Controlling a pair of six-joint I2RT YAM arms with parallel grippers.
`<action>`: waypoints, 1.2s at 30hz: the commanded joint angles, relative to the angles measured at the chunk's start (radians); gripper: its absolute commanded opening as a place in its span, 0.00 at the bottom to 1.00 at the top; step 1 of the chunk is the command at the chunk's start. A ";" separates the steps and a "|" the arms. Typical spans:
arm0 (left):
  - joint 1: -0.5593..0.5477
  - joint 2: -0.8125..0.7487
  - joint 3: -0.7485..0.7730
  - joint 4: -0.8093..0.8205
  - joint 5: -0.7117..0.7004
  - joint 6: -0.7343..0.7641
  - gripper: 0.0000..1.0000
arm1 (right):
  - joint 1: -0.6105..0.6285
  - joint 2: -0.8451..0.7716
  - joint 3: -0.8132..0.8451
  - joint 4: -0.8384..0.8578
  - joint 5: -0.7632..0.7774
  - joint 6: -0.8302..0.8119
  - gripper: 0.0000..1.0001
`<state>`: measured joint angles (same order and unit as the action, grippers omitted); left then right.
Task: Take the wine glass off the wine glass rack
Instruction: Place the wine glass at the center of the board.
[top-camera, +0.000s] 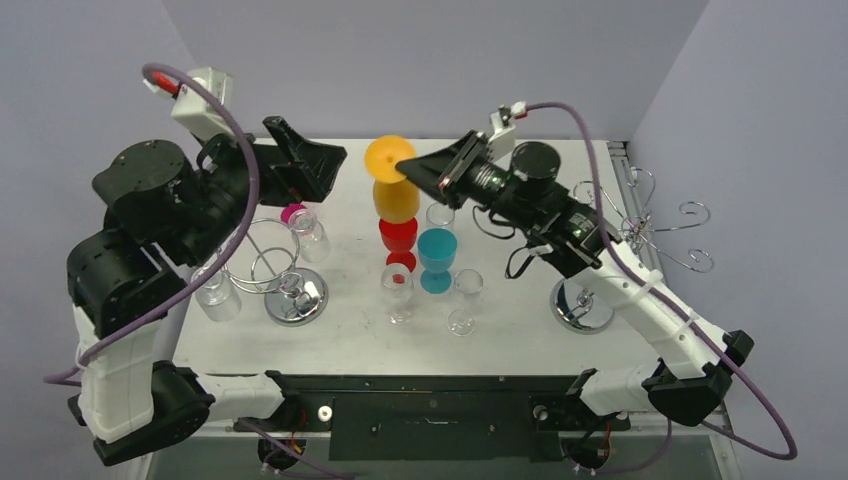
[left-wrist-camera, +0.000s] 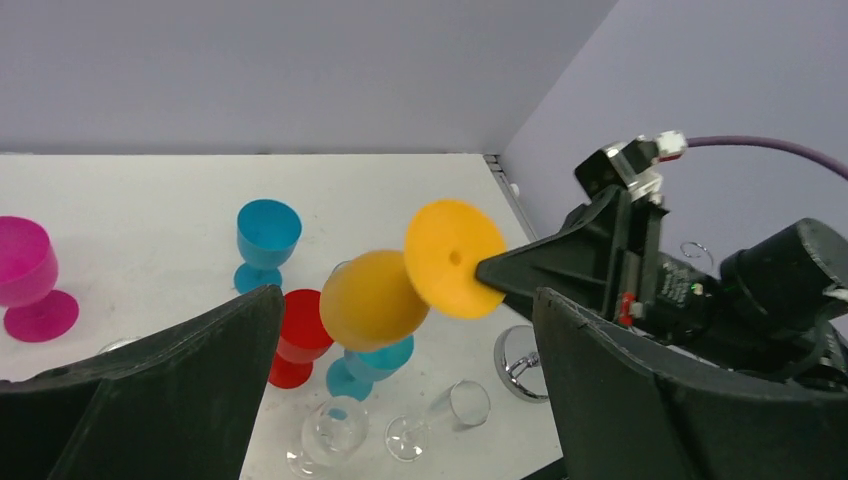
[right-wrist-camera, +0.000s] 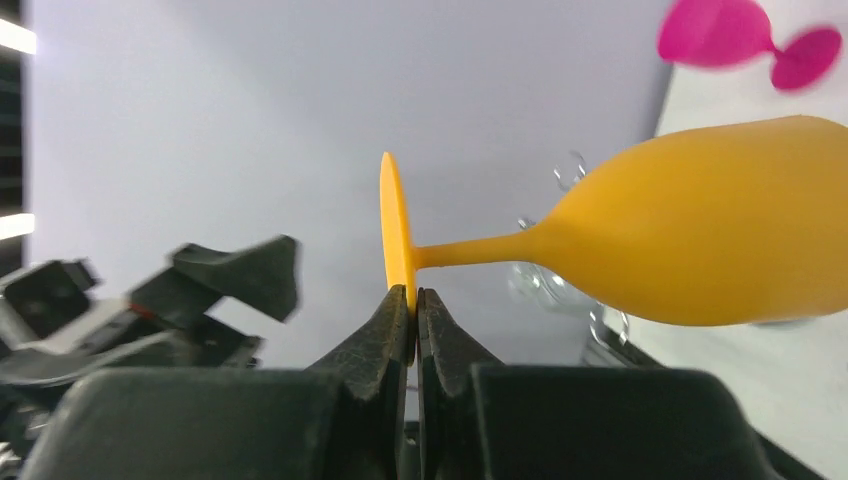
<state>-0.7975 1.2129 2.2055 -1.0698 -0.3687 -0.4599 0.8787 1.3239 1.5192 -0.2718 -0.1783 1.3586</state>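
the right tool (top-camera: 404, 170) is pinched together on the thin rim of the foot of the orange wine glass (top-camera: 396, 198), one finger on each face of the disc, as its own wrist view shows the fingers (right-wrist-camera: 392, 325). the glass hangs in the air over the middle of the bench (top-camera: 330, 335), upside down at a tilt, with the foot toward the right tool and the bowl tipped away and downward. it touches neither rack: the right rack (top-camera: 578, 306) stands on its chrome base beside the right arm, and the left rack (top-camera: 296, 298) stands well apart in front of the left arm. seen from above, the bowl overlaps a red glass (top-camera: 398, 235) standing on the bench, with a blue glass (top-camera: 437, 250) just beside that and a clear glass (top-camera: 397, 292) nearer the arms. the left tool (top-camera: 312, 160) is raised with its fingers spread wide, gripping nothing, facing the orange glass but apart from it
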 joint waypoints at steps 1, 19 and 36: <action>0.056 0.087 0.047 0.110 0.152 0.006 0.93 | -0.121 -0.029 0.119 0.051 -0.120 0.004 0.00; 0.405 0.009 -0.564 0.921 0.928 -0.491 0.82 | -0.436 -0.164 -0.080 0.680 -0.403 0.558 0.00; 0.371 0.024 -0.742 1.611 1.026 -0.909 0.63 | -0.441 -0.116 -0.218 1.133 -0.347 0.918 0.00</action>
<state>-0.4023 1.2282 1.4555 0.2935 0.6174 -1.2430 0.4381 1.1954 1.3289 0.6708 -0.5465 2.0644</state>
